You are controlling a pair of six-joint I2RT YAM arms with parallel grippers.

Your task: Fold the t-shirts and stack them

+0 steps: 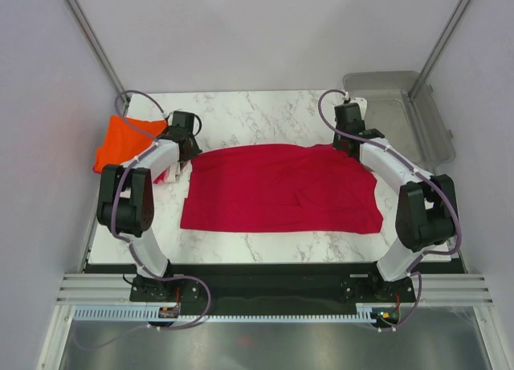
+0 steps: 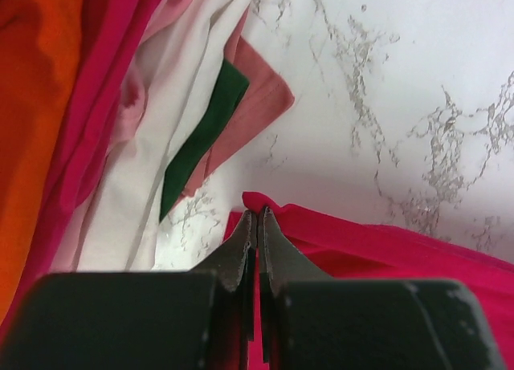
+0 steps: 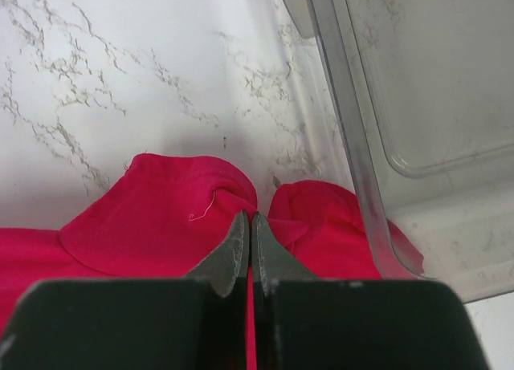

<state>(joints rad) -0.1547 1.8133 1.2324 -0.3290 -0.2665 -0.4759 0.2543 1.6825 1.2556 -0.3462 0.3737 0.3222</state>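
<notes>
The left hand (image 2: 257,217) is clenched, its fingers pinched tight on a raised edge of the crimson t-shirt (image 1: 281,189), with red cloth showing in the thin gap between them. The right hand (image 3: 250,219) is clenched in the same way on the shirt's other far corner, and the cloth bunches into two humps just ahead of its fingertips. Between the two hands the crimson t-shirt lies spread flat on the marble desk (image 1: 265,113), reaching back toward the arm bases. Ahead and to the left of the left hand sits a pile of other shirts: an orange t-shirt (image 2: 24,105) outermost, then a white shirt (image 2: 161,145) and a pink shirt (image 2: 261,105), with a green strip (image 2: 205,133) showing along the white shirt's edge. To the right of the right hand stands the clear bin (image 3: 418,81), its wall touching the red cloth.
</notes>
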